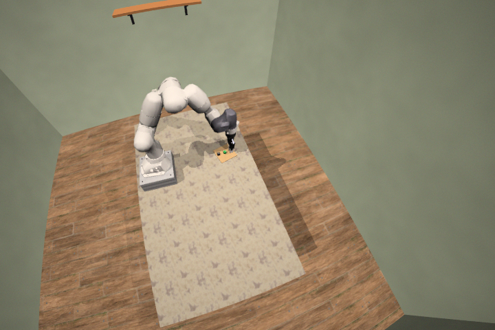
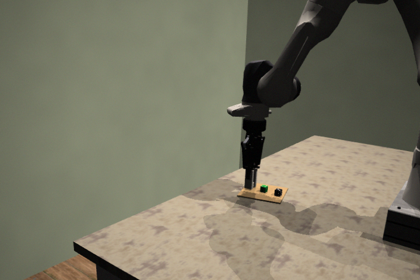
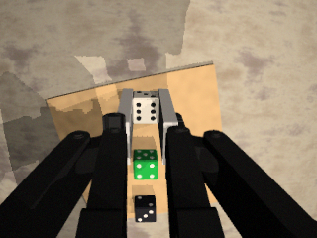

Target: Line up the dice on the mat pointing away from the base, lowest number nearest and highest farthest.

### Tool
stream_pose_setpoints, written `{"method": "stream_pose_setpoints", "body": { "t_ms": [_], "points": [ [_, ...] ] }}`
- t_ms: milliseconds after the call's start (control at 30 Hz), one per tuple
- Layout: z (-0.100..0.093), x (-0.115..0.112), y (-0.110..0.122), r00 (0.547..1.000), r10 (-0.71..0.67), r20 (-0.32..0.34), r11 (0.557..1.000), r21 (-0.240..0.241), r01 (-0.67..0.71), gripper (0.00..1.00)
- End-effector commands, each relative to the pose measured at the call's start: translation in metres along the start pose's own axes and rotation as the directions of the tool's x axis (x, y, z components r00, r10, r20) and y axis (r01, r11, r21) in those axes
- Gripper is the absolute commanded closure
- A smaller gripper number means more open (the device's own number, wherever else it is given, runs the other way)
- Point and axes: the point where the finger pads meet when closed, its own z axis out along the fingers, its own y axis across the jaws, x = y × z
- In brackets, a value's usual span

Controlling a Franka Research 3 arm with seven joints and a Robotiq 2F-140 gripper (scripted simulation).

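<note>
White die (image 3: 146, 113) in the grasp of the end effector (image 1: 232, 149) (image 2: 251, 186) (image 3: 146, 105), green die (image 1: 225, 152) (image 2: 263, 188) (image 3: 146, 166) and black die (image 1: 218, 153) (image 2: 278, 191) (image 3: 145, 209) baseward of it

White die (image 3: 146, 110), black pips; green die (image 1: 225, 152) (image 2: 263, 188) (image 3: 146, 165), white pips; black die (image 1: 218, 153) (image 2: 278, 192) (image 3: 145, 209), white pips. Mat (image 1: 227, 158) (image 2: 265, 196) (image 3: 193, 94) plain orange-tan. Surface (image 1: 216, 233) (image 2: 171, 237) (image 3: 267, 99) beige, mottled purplish-grey. Walls (image 1: 372, 116) (image 2: 118, 98) grey-green.
</note>
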Motion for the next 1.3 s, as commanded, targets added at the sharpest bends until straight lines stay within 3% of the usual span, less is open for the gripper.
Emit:
{"method": "stream_pose_setpoints", "body": {
  "t_ms": [0, 633, 1067, 1267],
  "points": [
    [0.0004, 0.0012, -0.0003, 1.0, 0.002, -0.003, 1.0, 0.0, -0.002, 0.91],
    [0.0004, 0.0012, -0.0003, 1.0, 0.002, -0.003, 1.0, 0.0, -0.002, 0.91],
    [0.0004, 0.0012, -0.0003, 1.0, 0.002, -0.003, 1.0, 0.0, -0.002, 0.79],
    [0.0004, 0.0012, -0.0003, 1.0, 0.002, -0.003, 1.0, 0.0, -0.002, 0.79]
  ]
}}
